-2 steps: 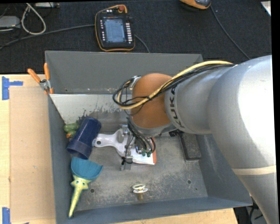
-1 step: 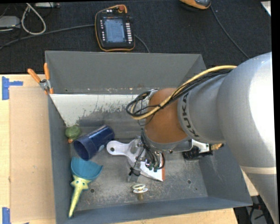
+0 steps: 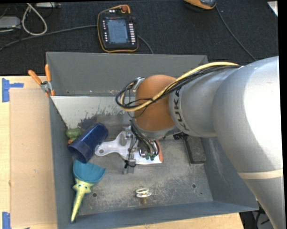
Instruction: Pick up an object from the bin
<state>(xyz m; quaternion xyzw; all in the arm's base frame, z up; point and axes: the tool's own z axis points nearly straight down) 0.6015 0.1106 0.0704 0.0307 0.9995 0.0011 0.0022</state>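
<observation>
From my end, the claw [image 3: 130,164] is down in the middle of the bin [image 3: 202,189], right at the right-hand end of a white bracket [image 3: 111,146]. It's a flat, glossy piece with rounded lobes, looks like cast metal or hard plastic, lying flat on the scuffed grey floor. I honestly can't tell how far open the claw is, or whether it has hold of anything; the orange cover [image 3: 152,109] and cables hide most of it.

Just right of the claw lies a flat white card [image 3: 154,159] with bits of red and green on it, too small to read. Left of the bracket a dark blue cup [image 3: 88,142] lies on its side, smooth plastic. A teal funnel [image 3: 88,173] with a yellow-green spike sits below that. The arm [image 3: 218,104] shows the letters "UKA".
</observation>
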